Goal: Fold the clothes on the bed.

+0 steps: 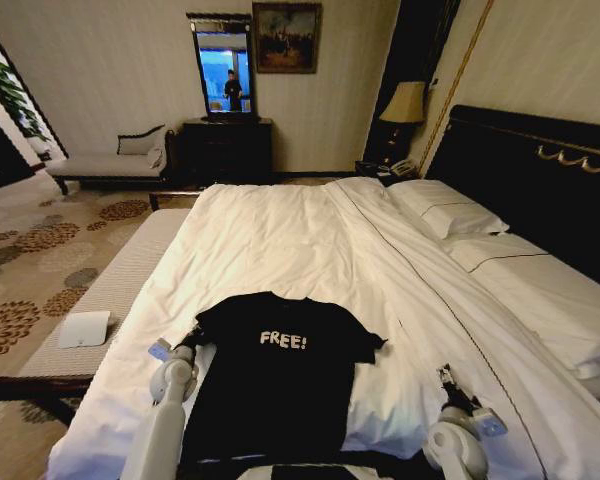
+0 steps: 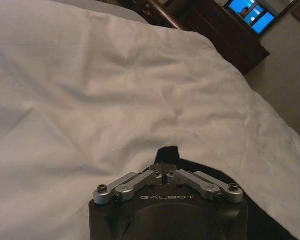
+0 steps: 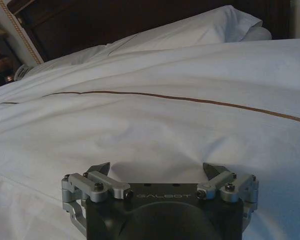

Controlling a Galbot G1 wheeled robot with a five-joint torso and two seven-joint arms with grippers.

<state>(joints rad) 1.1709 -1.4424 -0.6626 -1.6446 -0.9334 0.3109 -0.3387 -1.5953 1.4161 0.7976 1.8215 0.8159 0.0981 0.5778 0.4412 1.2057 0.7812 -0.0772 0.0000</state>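
Left hand (image 2: 163, 169) seemingly pinching T-shirt (image 1: 278, 375) sleeve on bed (image 1: 310, 240).

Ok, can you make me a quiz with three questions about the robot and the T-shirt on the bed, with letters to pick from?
1. Where is the T-shirt?
A) flat on the bed
B) on the floor
C) on the pillow

2. What colour is its lettering?
A) red
B) white
C) yellow

3. How are the left gripper's fingers?
A) wide open
B) missing
C) shut on the T-shirt's sleeve

Answers:
1 A, it lies spread on the white duvet.
2 B, "FREE!" shows white on black.
3 C, the fingertips meet on black cloth, while the right gripper hangs open over the duvet.
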